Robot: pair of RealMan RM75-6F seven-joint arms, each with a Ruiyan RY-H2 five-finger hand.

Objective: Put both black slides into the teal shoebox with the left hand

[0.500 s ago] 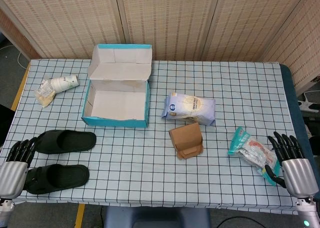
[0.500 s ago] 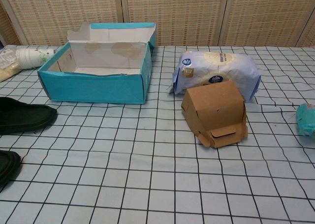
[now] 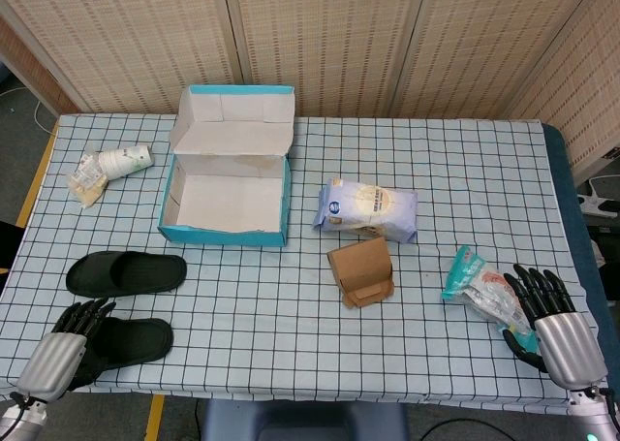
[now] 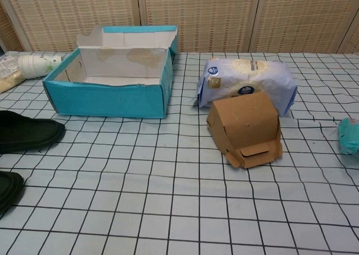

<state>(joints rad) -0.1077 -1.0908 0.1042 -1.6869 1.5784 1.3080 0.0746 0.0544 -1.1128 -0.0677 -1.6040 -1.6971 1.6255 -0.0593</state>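
Two black slides lie near the table's front left corner: the far slide [image 3: 126,272] [image 4: 28,130] and the near slide [image 3: 121,341] [image 4: 8,189]. The teal shoebox [image 3: 226,204] [image 4: 112,92] stands open and empty behind them, its lid tipped back. My left hand [image 3: 66,355] hovers over the heel end of the near slide with fingers spread, holding nothing. At the front right edge my right hand [image 3: 554,315] is open, next to a teal snack packet [image 3: 484,291]. Neither hand shows in the chest view.
A brown cardboard carton [image 3: 360,272] [image 4: 245,129] and a pale blue bag [image 3: 367,208] [image 4: 247,84] sit mid-table. A white cup roll and a wrapped packet [image 3: 107,167] lie at the far left. Woven screens stand behind the table.
My left hand has moved right and toward the front edge, from beside the slides to over the near slide's end. The right hand has drawn back slightly toward the front edge.
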